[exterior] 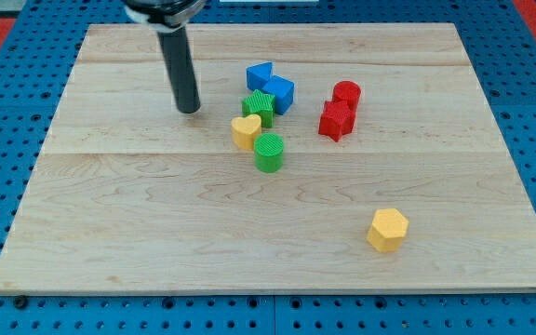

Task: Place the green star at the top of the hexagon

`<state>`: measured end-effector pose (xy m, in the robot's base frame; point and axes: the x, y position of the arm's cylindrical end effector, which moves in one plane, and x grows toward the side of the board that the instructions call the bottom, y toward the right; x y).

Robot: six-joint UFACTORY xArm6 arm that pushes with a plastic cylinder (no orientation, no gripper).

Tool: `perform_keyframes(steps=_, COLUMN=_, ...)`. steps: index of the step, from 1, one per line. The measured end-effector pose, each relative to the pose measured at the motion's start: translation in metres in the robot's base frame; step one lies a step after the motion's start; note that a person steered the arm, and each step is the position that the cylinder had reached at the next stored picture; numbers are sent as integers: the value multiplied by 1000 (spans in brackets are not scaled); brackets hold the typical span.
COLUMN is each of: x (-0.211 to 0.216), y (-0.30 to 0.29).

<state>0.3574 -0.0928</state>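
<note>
My tip (189,110) rests on the board at the upper left of a cluster of blocks. A green star (259,105) lies to the tip's right, about a block's width or more away, touching a blue block (278,93). A yellow hexagon (387,229) sits alone at the view's lower right, far from the tip and the star. A yellow heart (246,131) and a green round block (269,152) lie just below the star.
A second blue block (260,74) sits above the first. Two red blocks (346,94) (337,120) lie together right of the cluster. The wooden board (110,233) rests on a blue pegboard surface.
</note>
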Motion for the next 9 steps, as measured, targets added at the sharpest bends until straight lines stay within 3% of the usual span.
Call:
perform_keyframes(steps=2, x=9, y=85)
perform_keyframes(steps=4, x=99, y=114)
perform_keyframes(steps=6, x=133, y=179)
perform_keyframes(steps=8, x=60, y=130)
perform_keyframes(steps=9, x=51, y=157)
